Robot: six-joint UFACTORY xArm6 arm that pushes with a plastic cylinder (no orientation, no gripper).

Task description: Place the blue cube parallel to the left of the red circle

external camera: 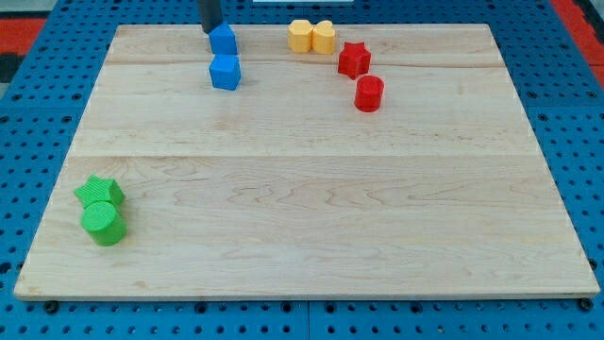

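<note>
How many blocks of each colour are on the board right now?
Blue blocks: 2
Yellow blocks: 2
Red blocks: 2
Green blocks: 2
Total: 8

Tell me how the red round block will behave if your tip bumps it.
The red round block stands on a flat end, so it should slide, not roll. It looks squat, so tipping seems unlikely. An off-centre push may turn it toward the red star block.

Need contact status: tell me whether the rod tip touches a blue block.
Touching, apparently: my tip meets the upper blue block; the blue cube lies apart.
</note>
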